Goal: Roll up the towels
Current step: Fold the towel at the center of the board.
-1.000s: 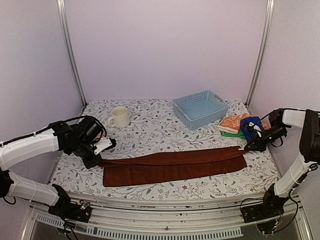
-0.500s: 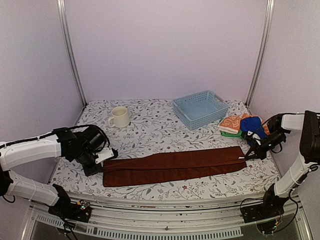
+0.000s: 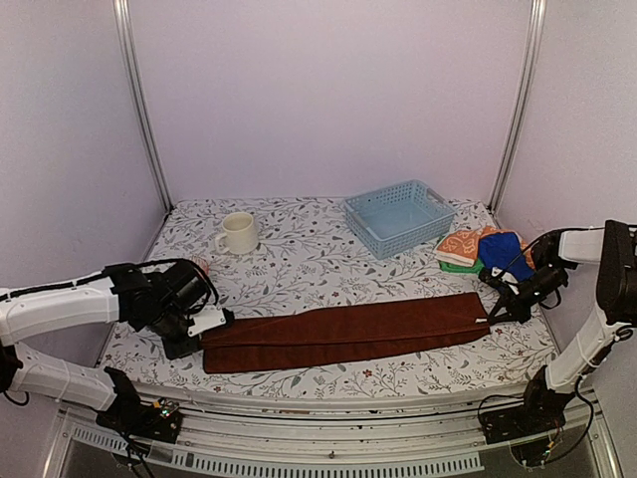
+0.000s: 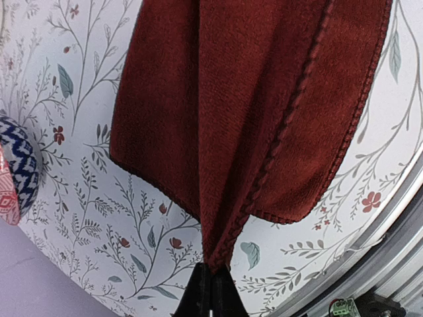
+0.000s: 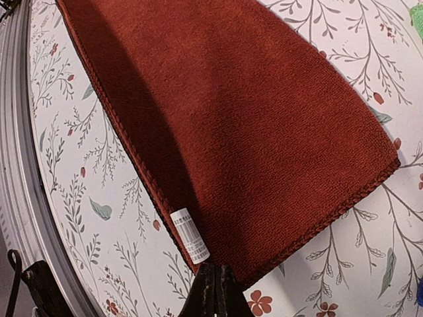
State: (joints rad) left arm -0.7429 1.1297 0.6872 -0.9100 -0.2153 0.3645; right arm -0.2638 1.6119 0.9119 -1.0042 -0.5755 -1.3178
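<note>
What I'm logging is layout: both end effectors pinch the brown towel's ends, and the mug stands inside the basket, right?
No: the top view shows the mug on the table, left of the basket. The rest holds.

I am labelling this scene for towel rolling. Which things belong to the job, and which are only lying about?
For the job: rust-brown towel, pinched at its ends by the left claw and right claw.
Lying about: cream mug; pale blue basket; blue towel; orange patterned towel; green towel.
</note>
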